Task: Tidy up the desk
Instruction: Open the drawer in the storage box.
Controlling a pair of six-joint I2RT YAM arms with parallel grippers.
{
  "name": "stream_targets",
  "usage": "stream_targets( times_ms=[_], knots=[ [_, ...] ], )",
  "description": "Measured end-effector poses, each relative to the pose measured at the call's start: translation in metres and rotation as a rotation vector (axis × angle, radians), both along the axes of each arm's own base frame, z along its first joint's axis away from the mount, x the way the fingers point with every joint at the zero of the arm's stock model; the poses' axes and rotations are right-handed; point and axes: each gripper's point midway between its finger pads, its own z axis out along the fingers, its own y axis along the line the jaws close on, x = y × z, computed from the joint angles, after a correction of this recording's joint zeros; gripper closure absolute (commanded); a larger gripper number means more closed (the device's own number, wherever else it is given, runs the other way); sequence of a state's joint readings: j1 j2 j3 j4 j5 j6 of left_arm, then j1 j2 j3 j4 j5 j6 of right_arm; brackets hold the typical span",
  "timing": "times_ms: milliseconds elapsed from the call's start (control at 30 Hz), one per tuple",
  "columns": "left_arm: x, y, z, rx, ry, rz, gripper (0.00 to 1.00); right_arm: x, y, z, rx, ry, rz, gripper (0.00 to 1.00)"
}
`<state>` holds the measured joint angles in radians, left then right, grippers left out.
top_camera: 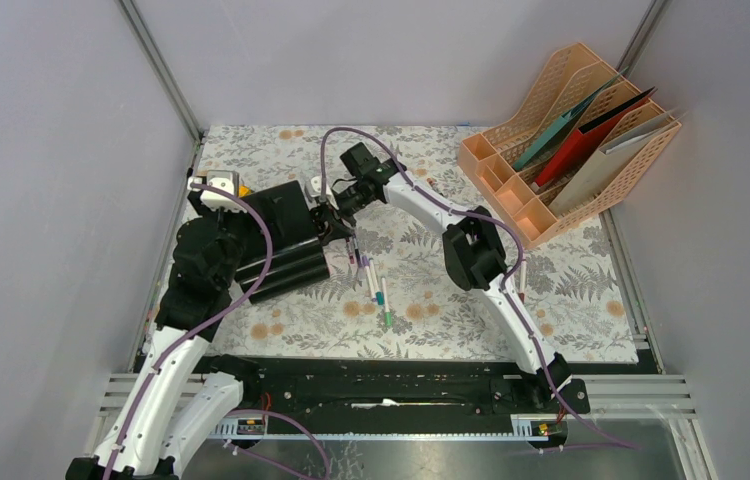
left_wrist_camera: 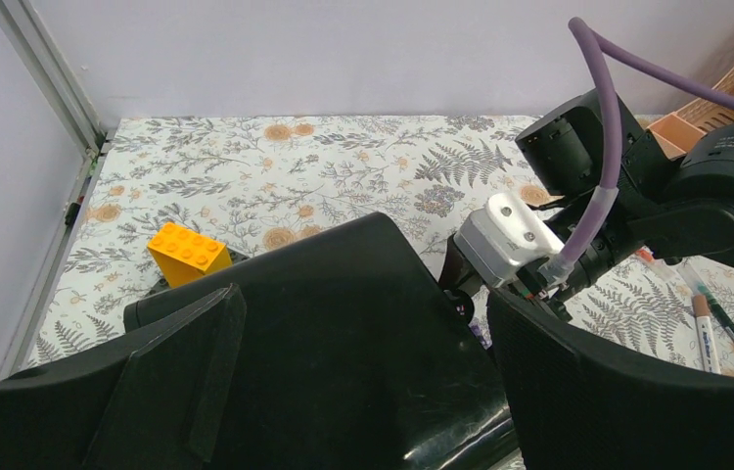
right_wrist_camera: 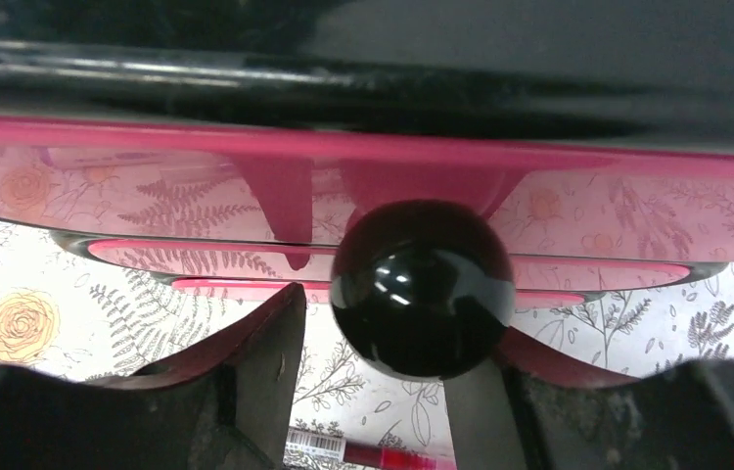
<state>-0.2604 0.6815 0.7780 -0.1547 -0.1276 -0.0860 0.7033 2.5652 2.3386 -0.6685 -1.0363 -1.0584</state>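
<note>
Desk (top_camera: 591, 290) is lying spread beneath a black drawer unit (top_camera: 286, 235). The left gripper (left_wrist_camera: 363, 299) is straddling that unit, jaws spread wide; whether it is clamping, I cannot tell. The right gripper's (top_camera: 334, 226) 2 fingers are flanking the unit's round knob (right_wrist_camera: 422, 289), grip unclear. Pens (top_camera: 376, 285) are lying just right of the unit.

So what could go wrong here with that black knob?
The right gripper sits around the drawer knob with a gap on one side, so it might slip off if it pulls. Pens lie on the desk just in front of the black drawer unit; an opening drawer might push them.
</note>
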Motion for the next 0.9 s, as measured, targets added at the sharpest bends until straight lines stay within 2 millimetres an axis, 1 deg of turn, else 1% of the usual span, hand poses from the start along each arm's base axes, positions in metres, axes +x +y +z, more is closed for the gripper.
stream_targets(
  times_ms=[67, 133, 200, 267, 400, 500, 567, 700, 900],
  knots=[
    [0.0, 0.0, 0.001, -0.001, -0.002, 0.0, 0.01, -0.003, 0.001, -0.001, -0.003, 0.005, 0.005, 0.57],
    [0.0, 0.0, 0.001, -0.001, -0.002, -0.002, 0.01, -0.003, 0.001, 0.0, 0.001, 0.0, 0.006, 0.71],
    [0.0, 0.0, 0.001, -0.001, -0.002, -0.003, 0.01, -0.004, 0.001, -0.001, -0.004, 0.01, 0.003, 0.8],
    [-0.001, 0.0, 0.001, -0.001, -0.003, -0.003, 0.01, -0.004, 0.001, 0.0, -0.004, 0.009, 0.004, 0.86],
    [-0.002, -0.001, 0.002, -0.003, -0.007, -0.007, 0.01, -0.004, -0.001, -0.001, -0.016, -0.002, -0.005, 0.88],
    [-0.002, -0.002, 0.002, -0.003, -0.007, -0.011, 0.01, -0.008, -0.008, -0.001, -0.043, -0.013, -0.019, 0.88],
    [-0.002, -0.002, 0.002, -0.003, -0.007, -0.015, 0.01, -0.014, -0.017, -0.001, -0.068, -0.015, -0.028, 0.88],
    [-0.002, -0.003, 0.002, -0.003, -0.007, -0.02, 0.01, -0.02, -0.027, -0.002, -0.095, -0.016, -0.04, 0.88],
    [-0.002, -0.005, 0.002, -0.004, -0.007, -0.029, 0.01, -0.023, -0.049, -0.003, -0.121, -0.011, -0.09, 0.87]
  ],
)
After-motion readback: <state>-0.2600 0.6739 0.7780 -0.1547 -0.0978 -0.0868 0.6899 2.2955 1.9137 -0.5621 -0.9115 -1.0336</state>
